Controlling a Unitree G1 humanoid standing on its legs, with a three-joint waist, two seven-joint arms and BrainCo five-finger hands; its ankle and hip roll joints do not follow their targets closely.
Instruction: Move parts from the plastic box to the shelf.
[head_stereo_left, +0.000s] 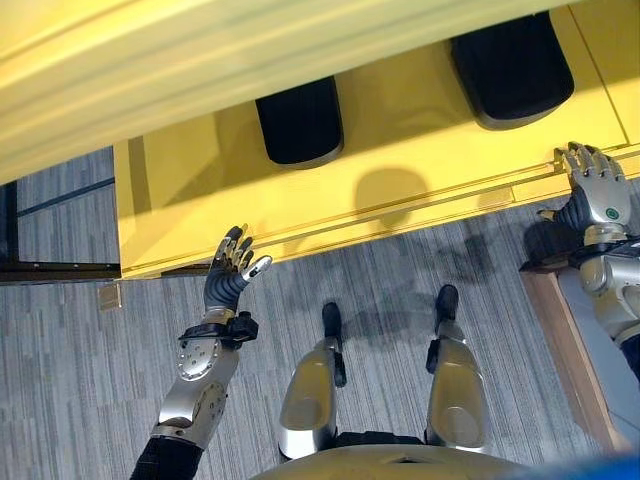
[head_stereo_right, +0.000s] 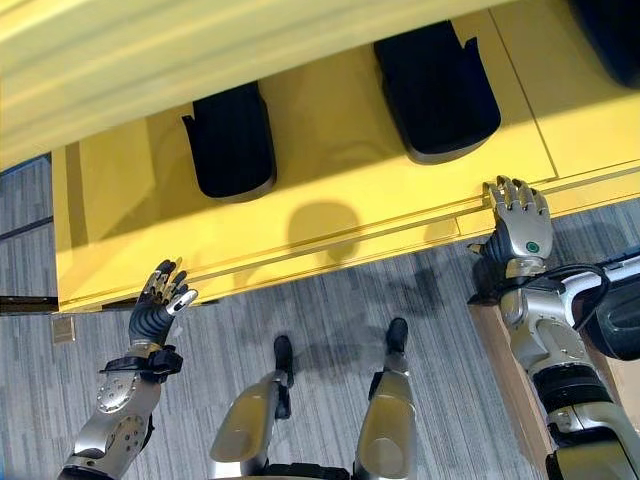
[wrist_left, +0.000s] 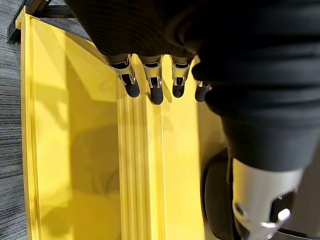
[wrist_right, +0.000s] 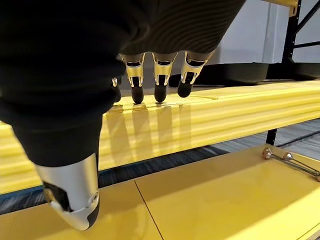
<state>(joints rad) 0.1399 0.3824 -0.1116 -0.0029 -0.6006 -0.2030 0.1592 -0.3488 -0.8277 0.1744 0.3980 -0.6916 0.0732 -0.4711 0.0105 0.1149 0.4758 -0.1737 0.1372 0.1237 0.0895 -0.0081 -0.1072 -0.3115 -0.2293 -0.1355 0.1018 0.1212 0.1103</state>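
1. Three black parts (head_stereo_left: 300, 122) lie on the yellow shelf (head_stereo_left: 400, 200), well apart from each other and set back from its front edge. They are rounded, dark, moulded-looking pieces with a paler rim along the near side.
2. As a judgement: they look rigid and light, probably plastic, with a smooth curved top that could slip. A hold across the narrower width, thumb on one long side and fingers on the other, seems safest.
3. The plastic box cannot be made out, so where further parts would come from I cannot tell.
4. The left hand (head_stereo_left: 232, 272) hangs just before the shelf's front lip, near its left corner, fingers spread and loose, holding nothing.
5. The right hand (head_stereo_right: 520, 228) rests with straight fingers at the shelf's front edge, further right, also empty.
6. The shelf is glossy, with a grooved strip along the front, so parts may slide on it. A second yellow level (head_stereo_left: 200, 50) overhangs it, leaving limited headroom.
7. A lower yellow board (wrist_right: 210, 200) shows under the right hand. The floor (head_stereo_left: 380, 290) is grey striped carpet.
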